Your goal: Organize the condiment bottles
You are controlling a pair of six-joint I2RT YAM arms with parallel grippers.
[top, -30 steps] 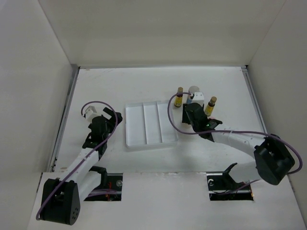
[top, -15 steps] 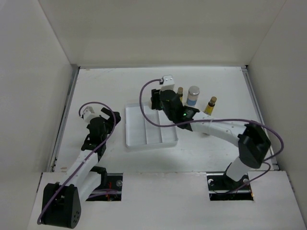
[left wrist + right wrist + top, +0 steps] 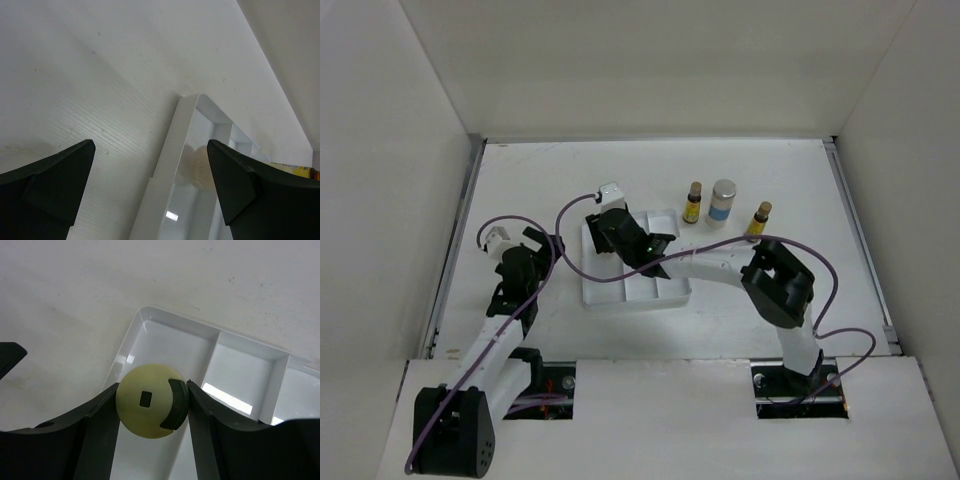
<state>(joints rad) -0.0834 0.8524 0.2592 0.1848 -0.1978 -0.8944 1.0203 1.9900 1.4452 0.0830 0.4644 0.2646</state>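
My right gripper (image 3: 605,236) reaches across the white three-slot tray (image 3: 666,286) and is shut on a squat cream bottle with a yellowish top (image 3: 145,401). It holds the bottle upright over the tray's left slot (image 3: 165,347). I cannot tell whether the bottle touches the floor of the slot. The bottle shows blurred in the left wrist view (image 3: 198,168). My left gripper (image 3: 538,240) is open and empty just left of the tray (image 3: 176,145). Two amber bottles (image 3: 693,203) (image 3: 758,219) and the silver-capped jar (image 3: 723,200) stand behind the tray's right end. The pink-topped bottle is out of view.
White walls enclose the table on the left, back and right. The right arm's purple cable (image 3: 720,243) loops over the tray's left side. The tray's middle slot (image 3: 245,380) holds nothing. A black fingertip of the left gripper (image 3: 9,357) shows at the left edge of the right wrist view.
My right arm has swung left from the bottle group to over the tray's left slot, carrying the cream bottle. The left gripper has shifted slightly.
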